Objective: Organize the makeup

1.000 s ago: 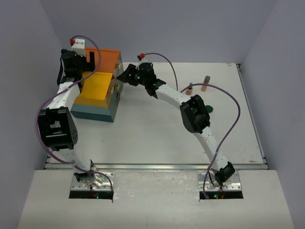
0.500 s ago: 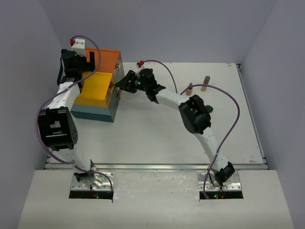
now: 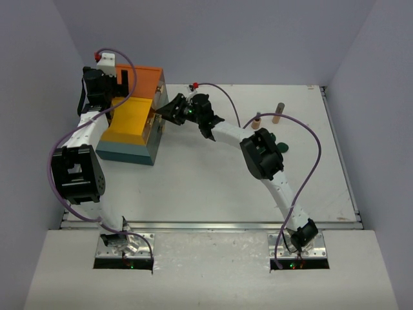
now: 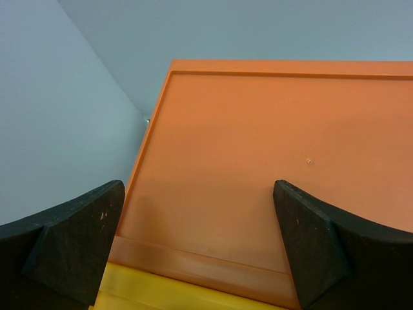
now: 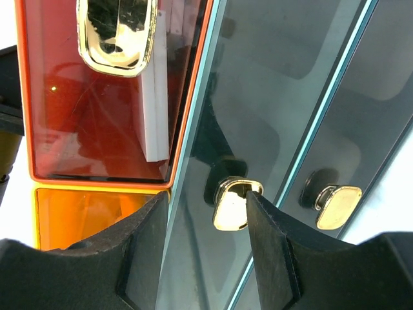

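Top external view showed the left end effector (image 3: pixel 119 82) over the orange top of the drawer box (image 3: pixel 132 129), and the right end effector (image 3: pixel 169 111) at the box's knobbed front. Two tan bottles (image 3: pixel 279 112) stood upright on the tabletop (image 3: pixel 193 187) just beside the right arm's elbow, with a dark green disc (image 3: pixel 282 147) half hidden under it. A swing of that elbow during a pull could likely topple the bottles.

Left wrist view showed the left end effector (image 4: pixel 200 248) spread wide above the orange lid (image 4: pixel 258 161), gripping nothing. Whether it pressed down could not be told. If it did not, a tug on a drawer would probably drag the whole box instead of opening it.

Right wrist view showed the right end effector (image 5: pixel 205 248) with a narrow gap, straddling a small gold knob (image 5: pixel 232 203) on a teal drawer front, not yet clamped. The knob sat off-centre, against the right-hand finger (image 5: pixel 274 252). It looked glossy and small, so a closing pinch might skid off or catch only its edge. White packets (image 5: pixel 153 103) stood inside the orange drawer (image 5: pixel 84 116) beside it, and a second knob (image 5: pixel 339 205) lay near. A sideways drift could land on the wrong drawer.
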You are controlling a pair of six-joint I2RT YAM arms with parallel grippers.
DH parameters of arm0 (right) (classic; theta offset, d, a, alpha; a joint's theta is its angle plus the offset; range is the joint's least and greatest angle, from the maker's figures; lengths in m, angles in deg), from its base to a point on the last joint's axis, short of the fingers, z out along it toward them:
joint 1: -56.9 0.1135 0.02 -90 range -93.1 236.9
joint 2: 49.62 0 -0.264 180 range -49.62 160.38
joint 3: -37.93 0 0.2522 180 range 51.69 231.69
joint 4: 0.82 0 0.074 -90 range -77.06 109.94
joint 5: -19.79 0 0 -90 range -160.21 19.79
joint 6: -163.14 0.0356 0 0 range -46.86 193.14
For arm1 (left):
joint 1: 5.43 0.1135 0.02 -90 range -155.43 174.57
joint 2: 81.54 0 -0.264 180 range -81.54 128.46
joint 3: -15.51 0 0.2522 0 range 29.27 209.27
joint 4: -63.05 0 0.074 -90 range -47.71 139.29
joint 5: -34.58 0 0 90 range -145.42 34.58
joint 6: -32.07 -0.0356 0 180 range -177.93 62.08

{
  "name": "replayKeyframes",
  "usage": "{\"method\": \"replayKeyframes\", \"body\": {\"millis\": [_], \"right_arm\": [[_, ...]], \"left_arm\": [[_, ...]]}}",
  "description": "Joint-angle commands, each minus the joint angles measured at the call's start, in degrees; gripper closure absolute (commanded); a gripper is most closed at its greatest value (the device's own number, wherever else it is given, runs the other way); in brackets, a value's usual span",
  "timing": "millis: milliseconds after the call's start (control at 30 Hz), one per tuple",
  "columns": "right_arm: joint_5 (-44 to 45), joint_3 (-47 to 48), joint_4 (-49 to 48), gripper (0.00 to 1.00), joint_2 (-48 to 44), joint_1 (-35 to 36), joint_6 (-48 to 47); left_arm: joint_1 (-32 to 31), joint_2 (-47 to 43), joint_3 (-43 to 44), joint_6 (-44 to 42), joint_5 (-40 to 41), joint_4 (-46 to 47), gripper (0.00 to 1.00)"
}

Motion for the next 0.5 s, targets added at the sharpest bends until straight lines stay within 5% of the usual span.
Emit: {"method": "replayKeyframes", "body": {"millis": [0, 467], "right_arm": [[0.43, -0.69, -3.39, 0.48, 0.03, 0.80, 0.71], [-0.72, -3.45, -4.11, 0.49, 0.08, 0.80, 1.24]], "left_arm": [[0.02, 1.24, -3.45, -2.69, 2.09, -11.99, 0.00], [0.02, 1.57, -3.46, -2.62, 2.03, -11.90, 0.00]]}}
